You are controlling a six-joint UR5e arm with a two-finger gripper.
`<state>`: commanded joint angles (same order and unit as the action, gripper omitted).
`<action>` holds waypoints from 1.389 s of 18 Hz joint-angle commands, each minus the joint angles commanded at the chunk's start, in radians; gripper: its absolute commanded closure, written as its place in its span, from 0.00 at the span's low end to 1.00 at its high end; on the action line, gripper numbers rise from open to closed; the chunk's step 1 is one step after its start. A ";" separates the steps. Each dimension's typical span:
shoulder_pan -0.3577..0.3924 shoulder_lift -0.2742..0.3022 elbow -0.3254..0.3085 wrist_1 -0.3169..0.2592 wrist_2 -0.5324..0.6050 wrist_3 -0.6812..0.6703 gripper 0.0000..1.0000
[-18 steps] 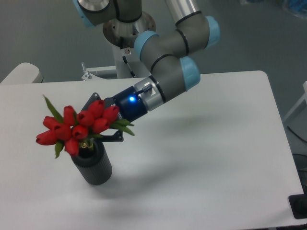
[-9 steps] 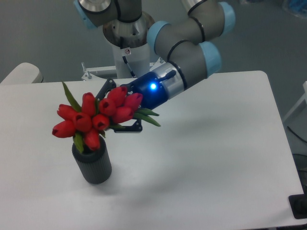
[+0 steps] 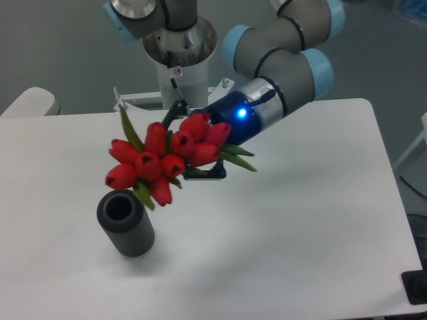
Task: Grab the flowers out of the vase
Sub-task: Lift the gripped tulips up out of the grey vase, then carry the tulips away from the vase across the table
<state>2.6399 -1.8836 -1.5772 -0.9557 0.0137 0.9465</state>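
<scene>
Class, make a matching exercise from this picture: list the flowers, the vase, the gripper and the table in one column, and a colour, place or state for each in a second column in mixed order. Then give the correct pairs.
Column one:
1. flowers
2. vase
3. gripper
4. table

Column two:
A. white and flat, under everything
B. dark, ribbed, standing upright with nothing in it
C. red buds, lifted in the air up and right of the vase
D. closed on the bunch, mostly hidden behind the buds

Pairs: 1-C, 2-B, 3-D, 4-A
</scene>
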 joint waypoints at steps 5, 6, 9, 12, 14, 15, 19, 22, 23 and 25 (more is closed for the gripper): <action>0.009 -0.026 0.084 0.009 0.317 0.008 0.74; 0.008 -0.031 0.091 0.009 0.383 0.038 0.74; 0.008 -0.038 0.091 0.008 0.524 0.136 0.79; 0.008 -0.043 0.082 -0.001 0.704 0.187 0.79; 0.006 -0.051 0.075 -0.006 0.796 0.221 0.79; 0.003 -0.051 0.068 -0.006 0.839 0.230 0.79; -0.006 -0.071 0.057 -0.008 1.006 0.271 0.79; -0.005 -0.097 0.072 -0.084 1.136 0.363 0.79; -0.005 -0.101 0.084 -0.124 1.178 0.398 0.79; -0.006 -0.112 0.112 -0.197 1.265 0.448 0.79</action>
<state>2.6339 -1.9957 -1.4651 -1.1532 1.2789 1.3942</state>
